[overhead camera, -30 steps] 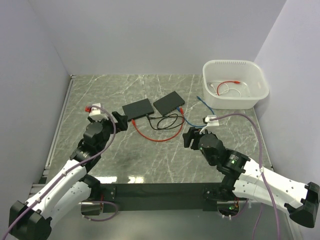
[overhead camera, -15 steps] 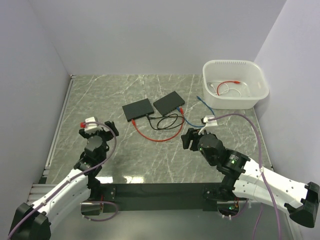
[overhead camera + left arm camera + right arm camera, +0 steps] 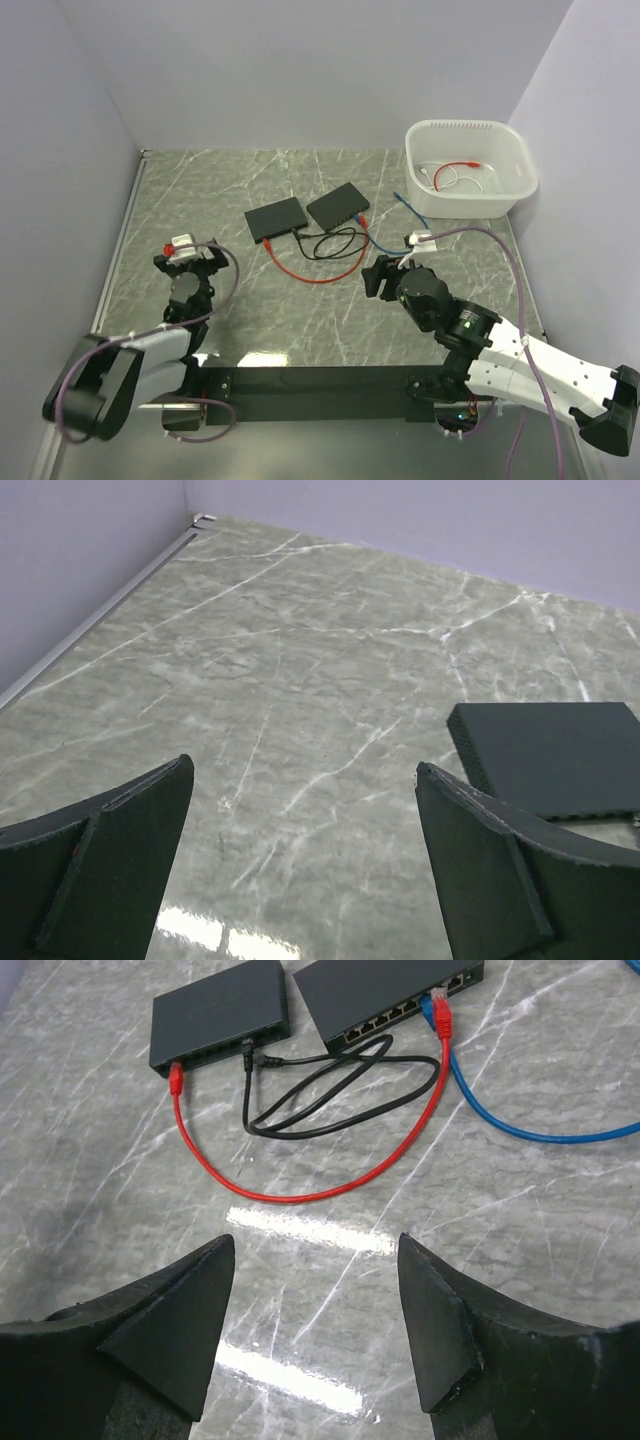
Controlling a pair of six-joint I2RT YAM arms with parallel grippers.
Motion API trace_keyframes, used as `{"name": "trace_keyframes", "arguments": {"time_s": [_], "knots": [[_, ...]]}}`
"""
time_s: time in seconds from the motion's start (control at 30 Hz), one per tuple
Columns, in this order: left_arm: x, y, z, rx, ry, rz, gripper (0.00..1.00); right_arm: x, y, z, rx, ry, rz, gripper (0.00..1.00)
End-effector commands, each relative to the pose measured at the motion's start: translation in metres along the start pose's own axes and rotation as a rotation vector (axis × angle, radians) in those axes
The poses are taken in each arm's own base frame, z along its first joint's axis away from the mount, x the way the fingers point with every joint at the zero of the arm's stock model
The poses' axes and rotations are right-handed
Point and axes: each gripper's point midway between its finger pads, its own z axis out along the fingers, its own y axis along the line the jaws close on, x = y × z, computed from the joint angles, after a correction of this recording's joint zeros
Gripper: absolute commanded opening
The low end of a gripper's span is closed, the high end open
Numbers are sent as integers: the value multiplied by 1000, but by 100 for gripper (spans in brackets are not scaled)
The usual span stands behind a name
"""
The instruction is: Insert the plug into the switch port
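Note:
Two black switches lie mid-table: the left switch [image 3: 275, 217] and the right switch [image 3: 338, 204]. A red cable [image 3: 318, 273] runs between them: one red plug [image 3: 176, 1081] in the left switch [image 3: 218, 1012], the other [image 3: 441, 1020] loose at the right switch's front edge. A black cable [image 3: 310, 1095] and a blue cable [image 3: 520, 1110] also plug in. My left gripper [image 3: 186, 262] is open and empty, drawn back near the left edge; a corner of the left switch [image 3: 548, 758] shows ahead of it. My right gripper [image 3: 378, 276] is open and empty, short of the red cable.
A white bin [image 3: 470, 167] at the back right holds white and red cables. Lavender walls close in the table on the left, back and right. A metal rail [image 3: 120, 235] runs along the table's left edge.
My left arm has pulled back from the left switch toward the near left and folded low. The right arm has hardly moved.

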Motion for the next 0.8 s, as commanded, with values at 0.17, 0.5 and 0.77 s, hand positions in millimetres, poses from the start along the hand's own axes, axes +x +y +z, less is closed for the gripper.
{"name": "trace_keyframes", "arguments": {"time_s": [0.17,0.5,0.77], "knots": [[-15,-1,46,53,-134,21,99,-11,0,0,9,-66,55,75],[4,-8,66,177,0,19,99,7,-8,17,64,-74,82,80],[0,-15,57,247,-28,24,97,11,21,26,-35,26,-80,83]]}}
